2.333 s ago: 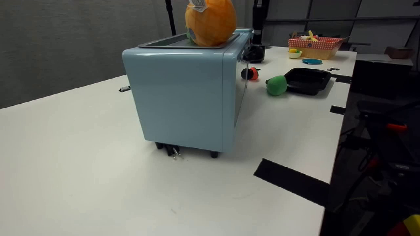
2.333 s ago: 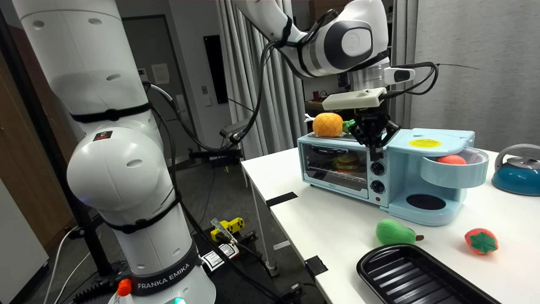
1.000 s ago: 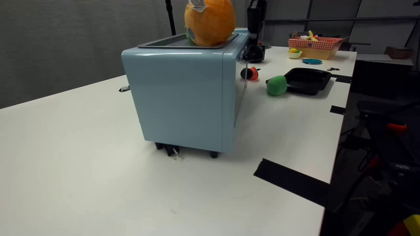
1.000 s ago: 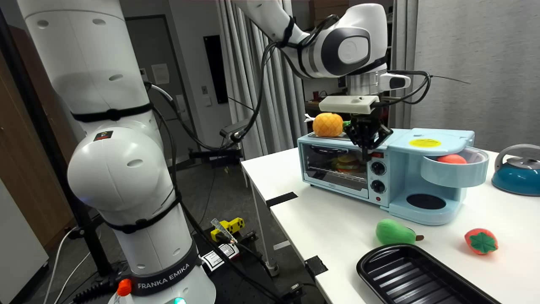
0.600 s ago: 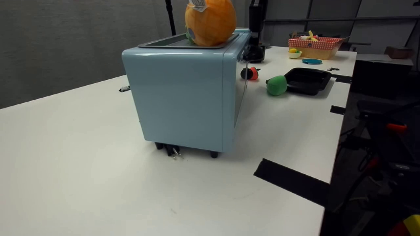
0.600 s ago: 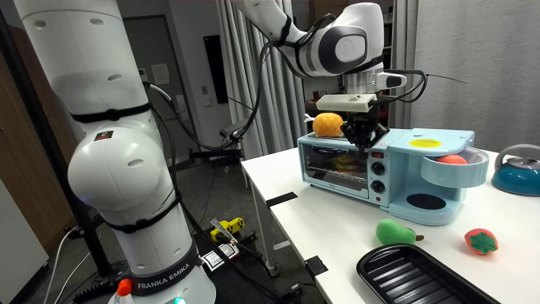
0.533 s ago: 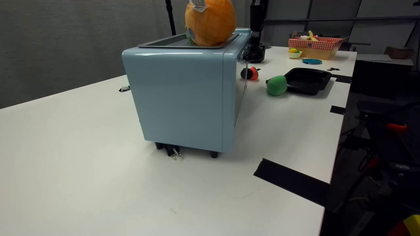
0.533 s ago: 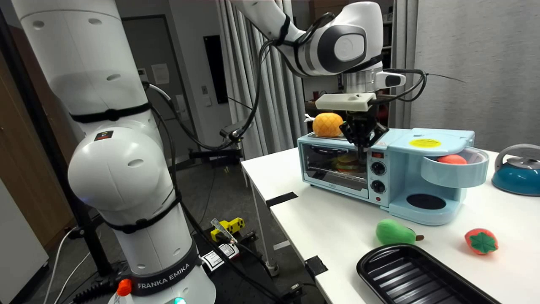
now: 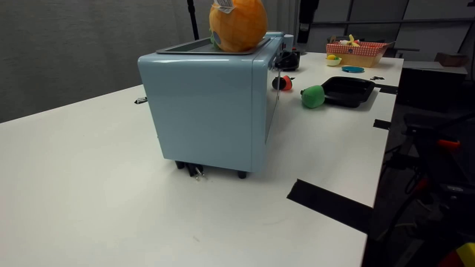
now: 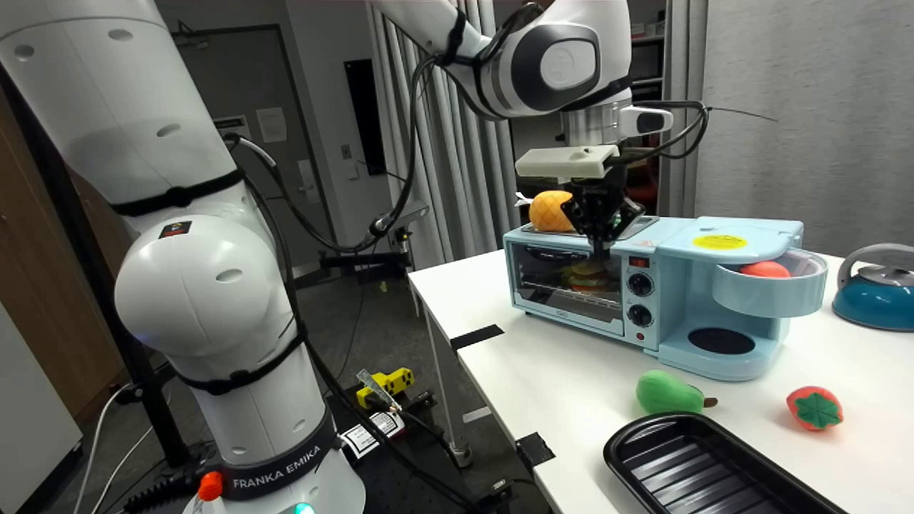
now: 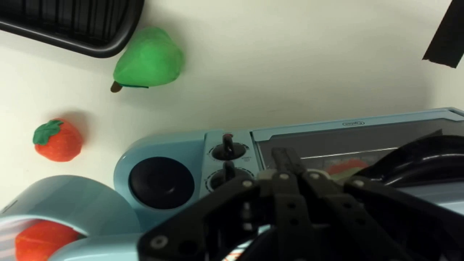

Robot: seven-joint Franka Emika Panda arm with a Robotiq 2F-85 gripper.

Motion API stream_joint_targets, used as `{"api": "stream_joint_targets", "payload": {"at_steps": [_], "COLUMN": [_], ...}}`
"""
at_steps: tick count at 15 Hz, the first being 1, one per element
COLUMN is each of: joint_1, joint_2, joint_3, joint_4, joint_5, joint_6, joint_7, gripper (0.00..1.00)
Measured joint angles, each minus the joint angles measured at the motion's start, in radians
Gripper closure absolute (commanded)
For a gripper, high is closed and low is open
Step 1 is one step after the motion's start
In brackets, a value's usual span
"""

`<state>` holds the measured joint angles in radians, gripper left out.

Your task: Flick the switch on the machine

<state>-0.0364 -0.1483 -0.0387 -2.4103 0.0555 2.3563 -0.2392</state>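
Exterior view, top: Panda arm (image 10: 557,68) arches, pinched-closed gripper (image 10: 600,251) pointing down near toaster oven (image 10: 670,303); base (image 10: 280,465) reads "FRANKA EMIKA".

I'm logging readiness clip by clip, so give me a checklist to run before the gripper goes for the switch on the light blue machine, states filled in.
1. Switch in sight: ok; it shows red above the upper knob in an exterior view.
2. Gripper shut, holding nothing: ok, by the wrist view.
3. Gripper lined up with the switch: not ok; in an exterior view its tips show against the oven door, to one side.
4. Gripper clear of the machine: ok; a gap shows in an exterior view.
5. Toys away from the control panel: ok; the green pear and strawberry lie on the table, apart from the machine.
6. Switch on or off: cannot tell; too small.
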Motion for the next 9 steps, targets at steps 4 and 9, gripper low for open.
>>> {"api": "stream_joint_targets", "payload": {"at_steps": [4,9], "joint_1": [-0.002,-0.002], "joint_2": [-0.089,-0.158], "joint_3": [-0.020,-0.039], "joint_4": [-0.078,-0.160], "joint_5": [-0.001,-0.001], "joint_6": [0.127,0.341], "joint_7": [0.001,0.016], "gripper": [1.00,1.00]}}
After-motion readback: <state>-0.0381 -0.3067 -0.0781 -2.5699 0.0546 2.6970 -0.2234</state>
